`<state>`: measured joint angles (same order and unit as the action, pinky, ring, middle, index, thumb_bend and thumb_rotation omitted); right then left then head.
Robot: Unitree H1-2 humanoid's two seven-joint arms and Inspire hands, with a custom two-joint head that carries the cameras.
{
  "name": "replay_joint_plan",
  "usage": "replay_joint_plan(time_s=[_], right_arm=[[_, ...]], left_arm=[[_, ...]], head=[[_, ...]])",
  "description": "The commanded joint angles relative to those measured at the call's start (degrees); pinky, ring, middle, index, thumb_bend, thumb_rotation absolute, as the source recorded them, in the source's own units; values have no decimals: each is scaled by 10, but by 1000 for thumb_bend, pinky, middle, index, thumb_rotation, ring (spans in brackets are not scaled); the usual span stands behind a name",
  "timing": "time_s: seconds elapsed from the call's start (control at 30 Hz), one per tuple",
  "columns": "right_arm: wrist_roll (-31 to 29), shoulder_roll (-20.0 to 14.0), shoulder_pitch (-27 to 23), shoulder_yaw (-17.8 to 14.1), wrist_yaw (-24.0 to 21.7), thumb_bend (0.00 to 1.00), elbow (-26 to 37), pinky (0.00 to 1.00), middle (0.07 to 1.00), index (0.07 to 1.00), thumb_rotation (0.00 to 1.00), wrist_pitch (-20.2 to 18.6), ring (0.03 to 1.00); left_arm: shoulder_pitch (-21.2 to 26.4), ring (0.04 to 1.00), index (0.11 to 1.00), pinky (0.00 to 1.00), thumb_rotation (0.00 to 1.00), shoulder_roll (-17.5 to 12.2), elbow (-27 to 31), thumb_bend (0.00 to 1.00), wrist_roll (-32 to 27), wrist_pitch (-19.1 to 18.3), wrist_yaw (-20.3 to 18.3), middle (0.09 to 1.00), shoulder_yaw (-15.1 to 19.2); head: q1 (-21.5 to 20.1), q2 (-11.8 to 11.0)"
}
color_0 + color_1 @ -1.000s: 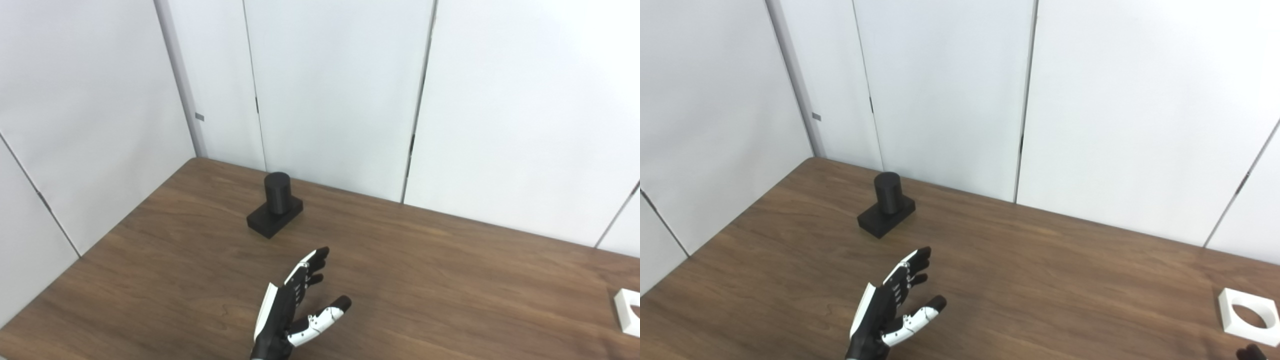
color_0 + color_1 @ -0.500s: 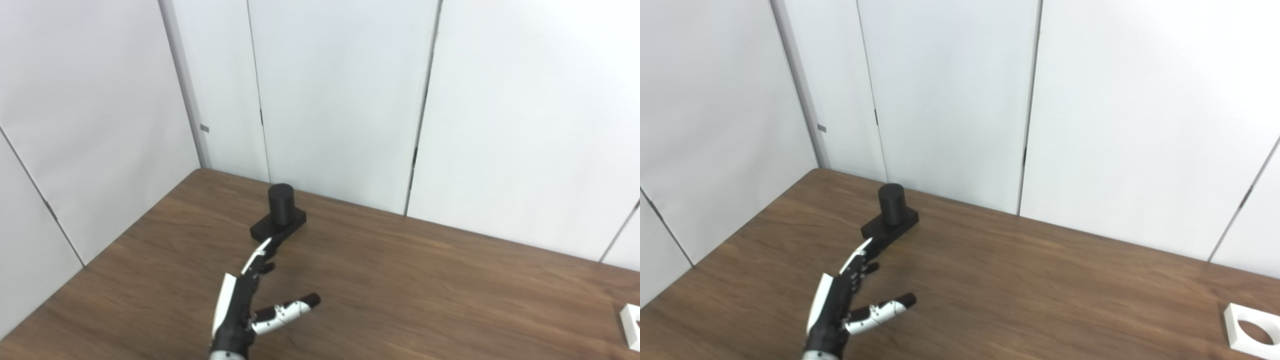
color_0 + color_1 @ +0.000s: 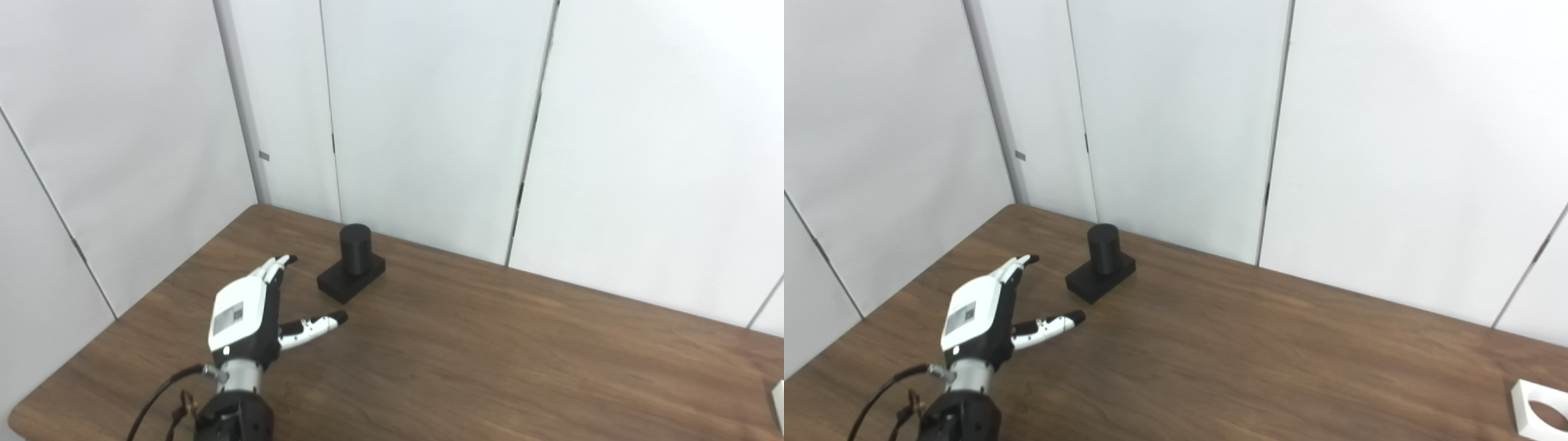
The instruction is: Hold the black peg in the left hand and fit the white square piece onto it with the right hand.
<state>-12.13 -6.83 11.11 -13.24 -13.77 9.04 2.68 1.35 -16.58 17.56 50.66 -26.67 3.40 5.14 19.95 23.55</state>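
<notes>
Nearest the front edge of the wooden table (image 3: 490,367), at its left end, the left hand (image 3: 245,318) is seen raised on its arm, back plate facing up, its fingers (image 3: 275,266) released and stretched forward with the thumb (image 3: 315,324) spread out to the right; nothing is grasped. At the table's right end, close to the front edge, the white square piece (image 3: 1540,416) with its round hole is laid flat, partly cut off by the picture's edge. Farther back, near the rear edge and toward the left rear corner, the black peg (image 3: 355,248) is stood upright on its black square base (image 3: 350,280), just beyond and to the right of the fingertips, apart from them. The right hand is not shown.
</notes>
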Motion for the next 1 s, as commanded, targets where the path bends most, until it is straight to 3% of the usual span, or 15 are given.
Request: replay_joint_plan(time_s=[0.0, 0.13, 0.27, 0.57, 0.73, 0.97], right_arm=[[-3, -3, 35, 6, 6, 708, 6, 1000, 1000, 1000, 958, 13, 1000], [4, -1, 36, 8, 13, 727, 11, 1000, 992, 1000, 972, 6, 1000], [5, -2, 36, 10, 13, 727, 11, 1000, 990, 1000, 979, 8, 1000], [6, -2, 41, 14, 23, 706, 20, 985, 970, 1000, 997, 4, 1000], [3, -1, 43, 15, 26, 640, 24, 969, 968, 1000, 1000, 8, 997], [7, 2, 44, 17, 33, 656, 24, 919, 945, 984, 990, 11, 968]], left_arm=[[20, 900, 856, 776, 628, -14, -2, 1000, 11, 0, 1, 907, 2], [40, 910, 853, 813, 646, -24, -28, 1000, 20, -1, -20, 910, 0], [62, 920, 846, 910, 626, -32, -61, 1000, 31, -1, -30, 913, -5], [112, 923, 834, 916, 620, -45, -151, 1000, 15, 0, -27, 909, -23], [137, 922, 833, 923, 627, -40, -182, 1000, -3, -1, -27, 910, -19], [171, 922, 842, 918, 611, -53, -236, 1000, -2, -1, -19, 912, -34]], head=[[1, 0], [1, -2], [-3, -2], [-15, 6], [-18, 8], [-23, 9]])
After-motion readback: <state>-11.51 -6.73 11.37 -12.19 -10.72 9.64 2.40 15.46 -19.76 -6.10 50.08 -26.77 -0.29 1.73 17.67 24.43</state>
